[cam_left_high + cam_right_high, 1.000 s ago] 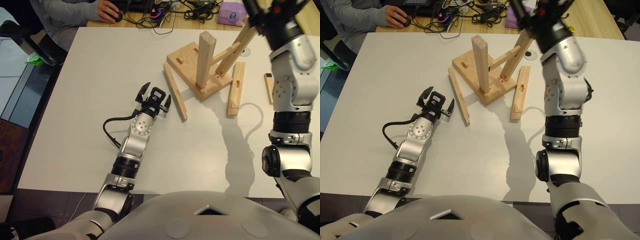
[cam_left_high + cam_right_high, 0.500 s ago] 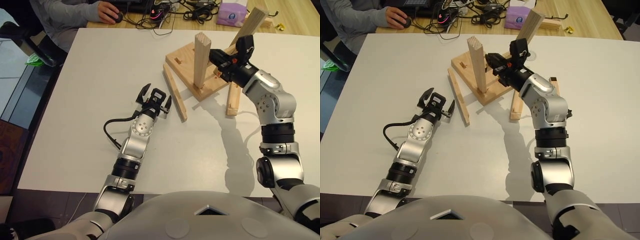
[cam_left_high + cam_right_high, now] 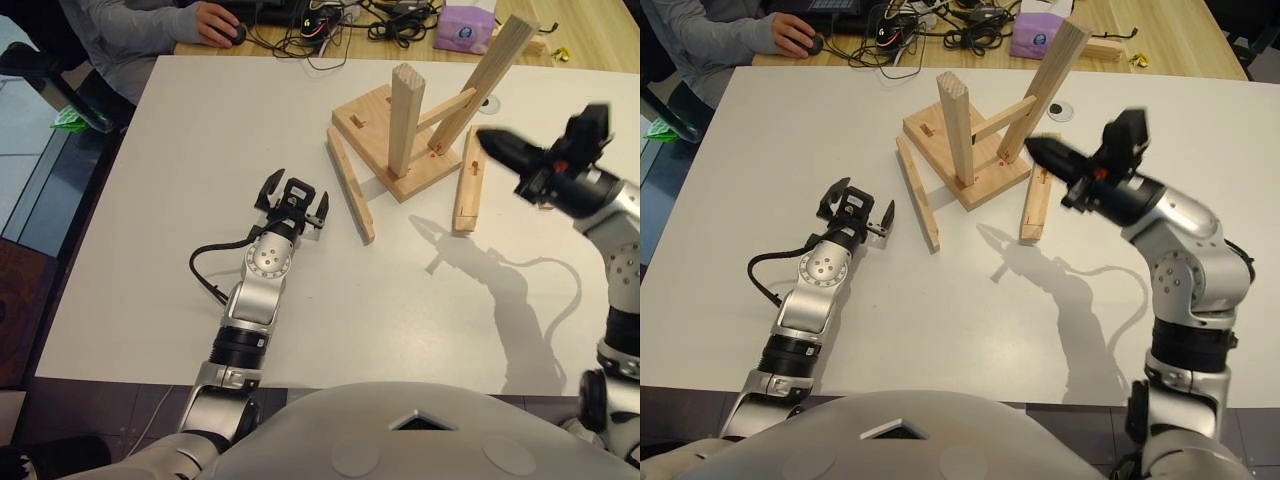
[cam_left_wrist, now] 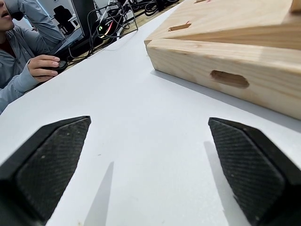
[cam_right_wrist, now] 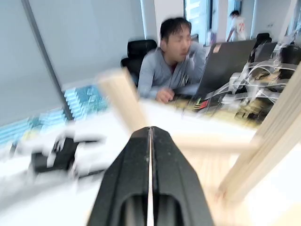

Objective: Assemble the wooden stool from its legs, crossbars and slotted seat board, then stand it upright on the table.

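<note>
White table [image 3: 200,130] in an office, with a cable-strewn desk [image 3: 300,20] along its far edge. Low over the tabletop, the left gripper [image 3: 297,190], its fingers [image 4: 51,160] spread wide with nothing between them. Just ahead of that gripper and slightly to its right, a loose stool leg [image 3: 350,185] lying flat, with an oval slot [image 4: 229,78] in the side facing the fingertips. Directly behind that leg, farther from the left gripper, the slotted seat board [image 3: 372,118]. Planted in the board, an upright leg [image 3: 405,115] and a leaning leg [image 3: 490,70], joined by a crossbar [image 3: 447,105]. To the right of the board and raised above the table, the right gripper [image 3: 497,142], blurred in the head views. Seen from its own wrist, its fingers [image 5: 131,179] pressed flat together on nothing, the tips aimed toward the upright leg. Under and just left of those tips, a second loose leg [image 3: 468,180] flat on the table, close beside the board's near right corner. Both grippers apart from every wooden part.
</note>
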